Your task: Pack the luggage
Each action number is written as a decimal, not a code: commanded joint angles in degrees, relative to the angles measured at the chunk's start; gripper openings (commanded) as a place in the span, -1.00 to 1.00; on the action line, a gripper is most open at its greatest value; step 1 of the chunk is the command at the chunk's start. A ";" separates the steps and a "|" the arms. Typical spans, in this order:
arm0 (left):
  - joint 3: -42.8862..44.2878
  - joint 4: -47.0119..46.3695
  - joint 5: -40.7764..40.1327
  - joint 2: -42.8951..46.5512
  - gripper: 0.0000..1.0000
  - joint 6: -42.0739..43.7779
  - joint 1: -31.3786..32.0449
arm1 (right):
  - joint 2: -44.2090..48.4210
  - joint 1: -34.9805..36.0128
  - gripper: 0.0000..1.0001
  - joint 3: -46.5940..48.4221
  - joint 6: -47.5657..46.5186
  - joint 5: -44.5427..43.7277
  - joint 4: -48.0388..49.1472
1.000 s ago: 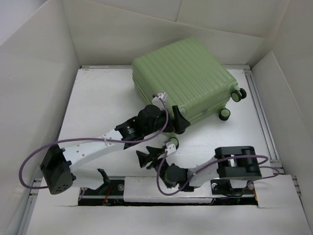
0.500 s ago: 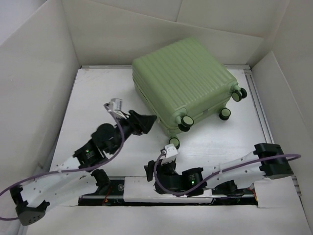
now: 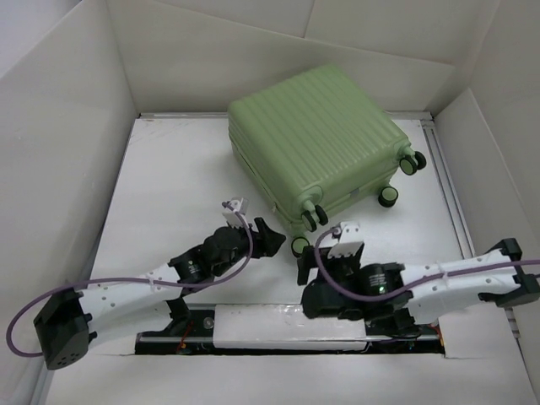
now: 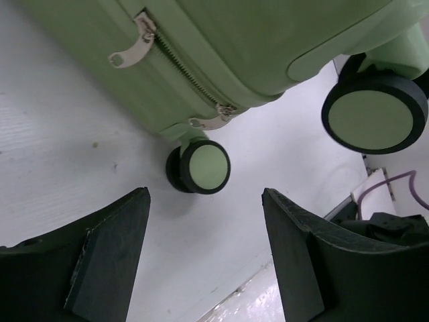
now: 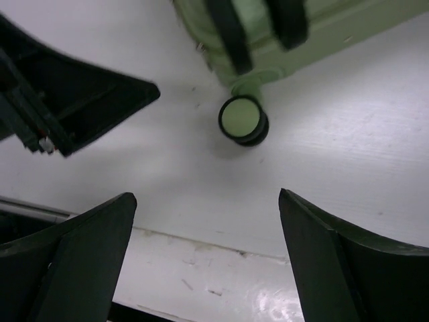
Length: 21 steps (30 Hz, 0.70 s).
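From above: the luggage [image 3: 316, 139] lying flat and zipped shut on the far middle of the tabletop [image 3: 177, 186], ribbed shell up, wheels turned toward the near right. Closed, so nothing of the inside or any contents visible in any view. Whole shell shown only here; just the near wheeled corner in both wrist views.

Left wrist view, adding what the top view lacks: a zipper line along the luggage's side and two metal zipper pulls [image 4: 131, 48], one high, one lower by the corner. Just beyond the left end effector [image 4: 204, 196], a small black-and-green corner wheel [image 4: 199, 167] resting on the tabletop. Fingers spread wide, nothing between them. At the right, a second wheel [image 4: 374, 114], looming larger.

Right wrist view: the same corner wheel from the other side, beneath the shell's edge. Across the top, two dark bands too blurred to name. Right end effector [image 5: 208, 196] likewise spread and empty, with one black finger of the left end effector showing at upper left.

Back in the top view: left end effector just left of that wheel, right end effector just to its near right, neither touching it. Farther out, purple cables [image 3: 42, 299] looping off the arms and pale walls [image 3: 59, 126] around the tabletop.
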State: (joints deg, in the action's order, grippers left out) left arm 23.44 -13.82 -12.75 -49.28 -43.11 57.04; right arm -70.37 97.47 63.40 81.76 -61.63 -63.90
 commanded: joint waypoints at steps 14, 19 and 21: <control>9.86 -10.26 0.28 -16.28 0.21 5.14 0.27 | 11.85 -35.68 0.91 -3.11 -58.28 32.96 38.15; 13.29 -9.55 -0.78 -20.41 0.09 6.37 0.27 | 2.88 -36.21 0.91 2.61 -60.57 33.51 34.81; 13.82 -9.03 -1.30 -21.48 -0.03 6.99 0.27 | 1.55 -36.21 0.91 2.61 -60.57 32.19 34.81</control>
State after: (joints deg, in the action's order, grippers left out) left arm 34.72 -21.63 -12.64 -70.00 -38.15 56.95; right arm -68.51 61.52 63.35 24.29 -30.87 -30.85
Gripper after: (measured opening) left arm 0.502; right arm 0.956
